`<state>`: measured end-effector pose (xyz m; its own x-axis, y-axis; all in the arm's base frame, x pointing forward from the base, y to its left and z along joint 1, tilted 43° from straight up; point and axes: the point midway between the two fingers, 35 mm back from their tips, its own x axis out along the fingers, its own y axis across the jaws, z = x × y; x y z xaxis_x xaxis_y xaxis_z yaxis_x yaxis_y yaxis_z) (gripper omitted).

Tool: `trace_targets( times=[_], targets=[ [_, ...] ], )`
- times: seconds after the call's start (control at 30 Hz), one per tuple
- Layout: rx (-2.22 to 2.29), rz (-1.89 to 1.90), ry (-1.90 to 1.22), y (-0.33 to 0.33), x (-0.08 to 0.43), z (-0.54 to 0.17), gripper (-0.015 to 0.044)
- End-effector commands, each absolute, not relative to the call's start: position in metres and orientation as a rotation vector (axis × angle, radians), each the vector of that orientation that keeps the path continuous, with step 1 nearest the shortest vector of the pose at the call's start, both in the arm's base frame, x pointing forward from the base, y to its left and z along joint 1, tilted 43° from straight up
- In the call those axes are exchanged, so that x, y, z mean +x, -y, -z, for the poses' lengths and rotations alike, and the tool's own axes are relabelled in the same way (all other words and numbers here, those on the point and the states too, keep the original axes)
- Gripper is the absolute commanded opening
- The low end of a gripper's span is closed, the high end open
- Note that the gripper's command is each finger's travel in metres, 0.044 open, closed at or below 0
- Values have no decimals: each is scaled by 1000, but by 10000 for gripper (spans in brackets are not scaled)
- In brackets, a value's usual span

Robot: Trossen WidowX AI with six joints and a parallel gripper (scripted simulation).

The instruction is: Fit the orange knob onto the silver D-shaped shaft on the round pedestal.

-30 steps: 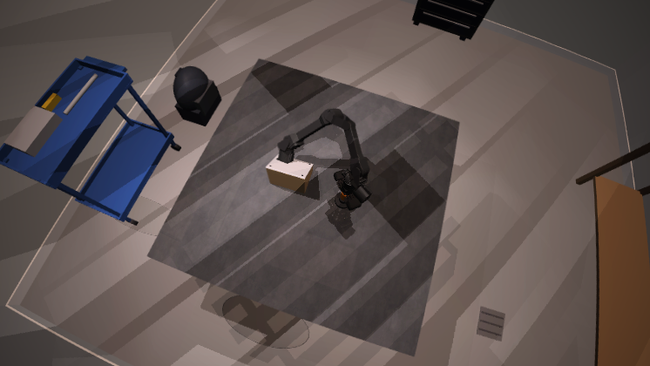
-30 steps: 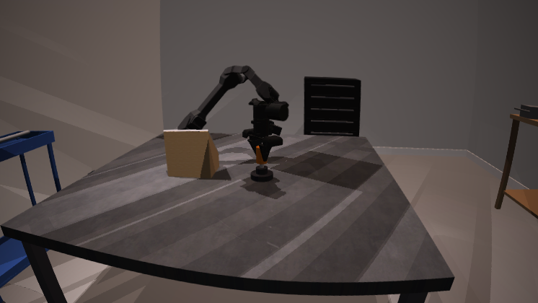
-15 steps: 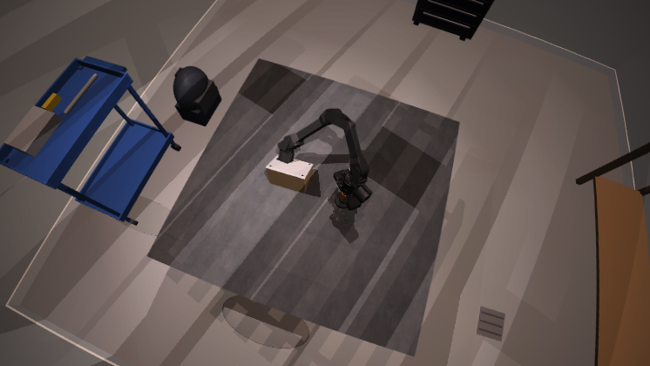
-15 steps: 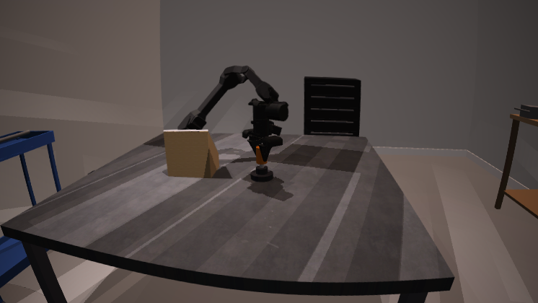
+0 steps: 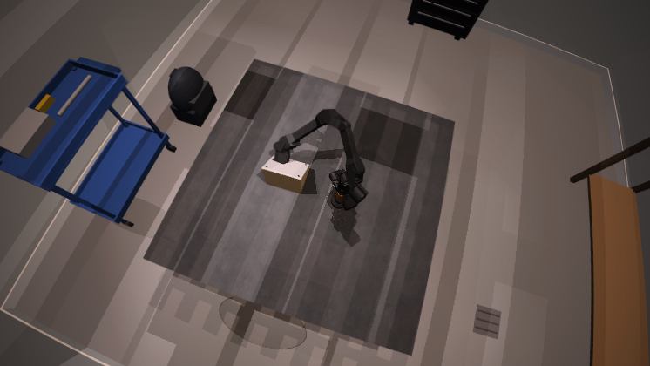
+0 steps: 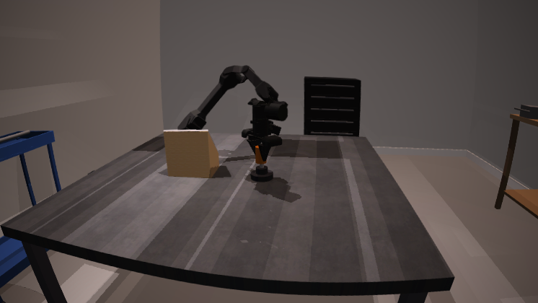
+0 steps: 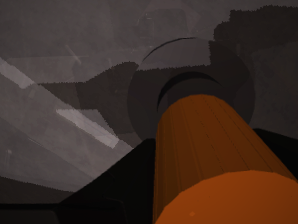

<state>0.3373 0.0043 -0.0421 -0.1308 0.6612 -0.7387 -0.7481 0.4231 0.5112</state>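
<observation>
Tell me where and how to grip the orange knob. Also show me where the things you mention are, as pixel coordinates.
Best gripped across its long, ribbed side wall, coming from above: the orange knob (image 6: 259,154) (image 7: 202,137) stands upright, top exposed, and the hand (image 6: 260,159) already pinches it so, leaving its underside facing the shaft (image 6: 261,165).

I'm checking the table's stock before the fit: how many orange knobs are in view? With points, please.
1. The knob (image 5: 339,196) (image 6: 259,154) (image 7: 210,145) is in the gripper (image 6: 260,159), above the pedestal (image 6: 262,175) (image 7: 142,100). Others could be hidden behind the box (image 6: 187,154).
</observation>
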Motion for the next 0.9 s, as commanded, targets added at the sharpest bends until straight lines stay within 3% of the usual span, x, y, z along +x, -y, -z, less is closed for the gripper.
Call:
trace_targets(
  times=[0.0,0.87],
  targets=[
    [-136,-1241,-1164,-2,338,40,0],
    [-251,-1331,-1068,-6,338,43,0]
  ],
)
